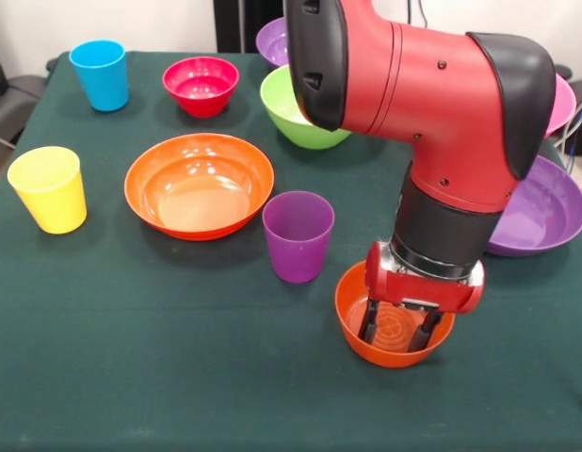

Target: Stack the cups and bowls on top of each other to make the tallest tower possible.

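Observation:
My gripper (396, 344) reaches down into the small orange bowl (350, 320) near the table's front, right of centre. Both dark fingers (369, 325) stand apart inside the bowl, so the gripper is open and holds nothing. A purple cup (298, 235) stands upright just left of that bowl. The wide orange bowl (199, 184) sits mid-table, with the yellow cup (49, 188) at the left edge. At the back are the blue cup (100, 73), the red bowl (201, 85) and the lime green bowl (289, 113). Every piece stands on its own, none stacked.
The red arm (432, 85) covers much of the right back. A purple bowl (545, 212) lies at the right edge, with part of a pink bowl (562, 104) behind the arm. Another purple bowl (270, 42) peeks out at the back. A dark green cloth (131, 358) covers the table.

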You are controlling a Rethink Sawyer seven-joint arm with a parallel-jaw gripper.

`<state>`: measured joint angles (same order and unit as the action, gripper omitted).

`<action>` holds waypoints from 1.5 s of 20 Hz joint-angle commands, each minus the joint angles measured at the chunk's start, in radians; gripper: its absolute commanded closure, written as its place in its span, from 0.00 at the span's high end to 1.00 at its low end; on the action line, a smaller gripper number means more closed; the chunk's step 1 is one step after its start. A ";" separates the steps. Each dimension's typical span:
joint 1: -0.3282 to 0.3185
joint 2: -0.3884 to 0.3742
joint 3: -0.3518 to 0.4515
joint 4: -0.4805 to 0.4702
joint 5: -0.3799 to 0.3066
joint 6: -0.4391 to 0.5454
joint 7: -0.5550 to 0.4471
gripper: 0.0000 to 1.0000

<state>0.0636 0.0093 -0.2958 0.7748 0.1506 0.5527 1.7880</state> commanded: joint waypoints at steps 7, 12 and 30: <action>-0.060 0.121 0.167 0.064 -0.046 -0.061 0.007 1.00; -0.075 0.111 0.185 0.078 -0.059 -0.063 -0.023 1.00; -0.133 0.047 0.247 0.167 -0.102 -0.037 -0.109 1.00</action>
<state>-0.0309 -0.0005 -0.1961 0.7693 0.1502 0.5242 1.7882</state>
